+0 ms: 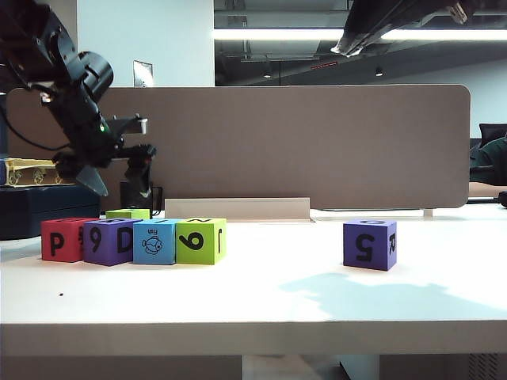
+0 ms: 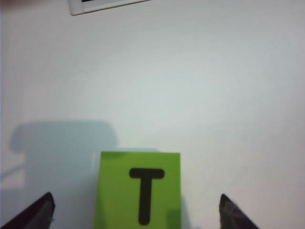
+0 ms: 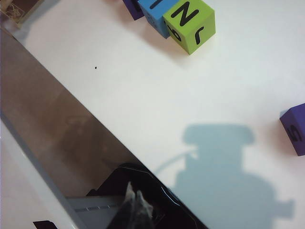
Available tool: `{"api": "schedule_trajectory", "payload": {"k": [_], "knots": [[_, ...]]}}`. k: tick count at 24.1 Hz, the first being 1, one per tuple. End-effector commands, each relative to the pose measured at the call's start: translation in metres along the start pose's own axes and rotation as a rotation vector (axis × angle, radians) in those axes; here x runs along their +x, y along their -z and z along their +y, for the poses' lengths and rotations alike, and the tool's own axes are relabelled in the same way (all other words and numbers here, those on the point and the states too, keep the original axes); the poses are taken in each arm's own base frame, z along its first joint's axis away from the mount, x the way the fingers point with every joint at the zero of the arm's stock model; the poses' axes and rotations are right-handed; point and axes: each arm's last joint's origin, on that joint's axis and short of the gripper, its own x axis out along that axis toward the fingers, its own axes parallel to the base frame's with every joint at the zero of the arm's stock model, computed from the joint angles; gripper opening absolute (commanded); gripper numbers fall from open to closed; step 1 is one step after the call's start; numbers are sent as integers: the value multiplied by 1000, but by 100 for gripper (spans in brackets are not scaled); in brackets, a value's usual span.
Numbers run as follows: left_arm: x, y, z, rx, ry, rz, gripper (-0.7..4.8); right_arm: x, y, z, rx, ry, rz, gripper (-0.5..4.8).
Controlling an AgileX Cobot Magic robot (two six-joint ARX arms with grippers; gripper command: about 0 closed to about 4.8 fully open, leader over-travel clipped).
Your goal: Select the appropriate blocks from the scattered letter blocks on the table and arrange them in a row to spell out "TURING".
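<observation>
Six letter blocks on the table: four in a touching row at left, red block, purple block, blue fish block, lime block. Second lime block sits behind the row; second purple block is alone at right. Left gripper, upper left, jaws apart astride the T block. Right gripper is pressed together, holding nothing.

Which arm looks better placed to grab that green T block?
The left. Its left gripper hangs open directly over the green T block, one finger on each side. The right gripper is shut and off at the table's near edge, far from it.
</observation>
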Motion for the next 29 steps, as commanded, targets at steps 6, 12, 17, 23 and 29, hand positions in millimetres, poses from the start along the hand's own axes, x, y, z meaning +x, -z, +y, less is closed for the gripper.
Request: {"api": "schedule_trajectory", "payload": {"k": [6,12,17,23,29], "knots": [[23,10,2,12,-9,9,435,-1,0,1,-1,-3,4,-1],[29,12,3,12,-29,11,360,-1,0,1,-2,-3,3,-1],[29,12,3,12,-29,11,296,-1,0,1,-2,-3,3,-1],[24,11,2,11,-27,23,268,-1,0,1,-2,-3,3,-1],[-12,-6,7,9,-52,-15,268,-1,0,1,-2,-2,2,-1]]}}
